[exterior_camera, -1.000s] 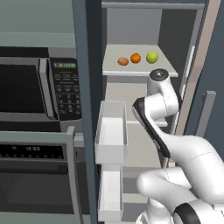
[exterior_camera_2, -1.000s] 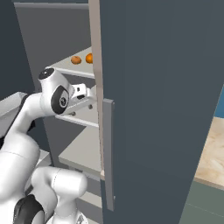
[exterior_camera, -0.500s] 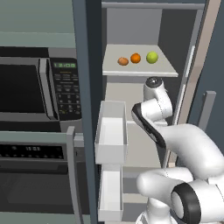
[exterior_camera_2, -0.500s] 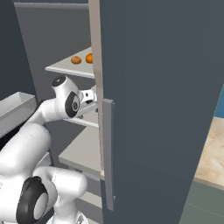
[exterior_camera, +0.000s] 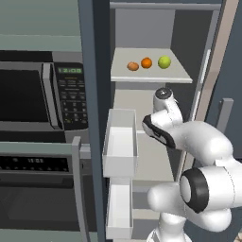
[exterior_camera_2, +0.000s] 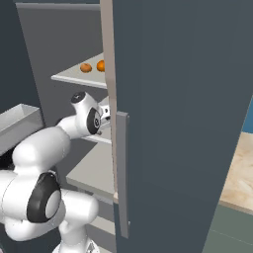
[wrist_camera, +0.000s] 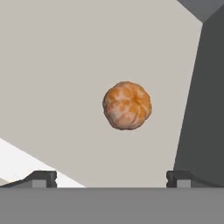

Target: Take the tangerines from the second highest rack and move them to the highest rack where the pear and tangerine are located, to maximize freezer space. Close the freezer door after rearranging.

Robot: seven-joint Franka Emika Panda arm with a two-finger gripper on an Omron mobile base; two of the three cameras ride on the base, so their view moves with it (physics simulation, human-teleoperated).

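- We count three tangerines: two on the highest rack [exterior_camera: 179,75], a brownish one [exterior_camera: 133,66] and an orange one [exterior_camera: 146,62], plus one [wrist_camera: 127,105] lying alone on a pale shelf.
- One pear [exterior_camera: 164,62].
- Two white door bins, upper [exterior_camera: 120,142] and lower [exterior_camera: 118,208].

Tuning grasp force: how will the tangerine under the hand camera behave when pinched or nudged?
The tangerine looks round and sits free on a flat shelf, so a nudge would likely roll it. Its peeled, segmented surface probably gives decent grip. The gripper is spread wider than the fruit, so centring seems feasible.
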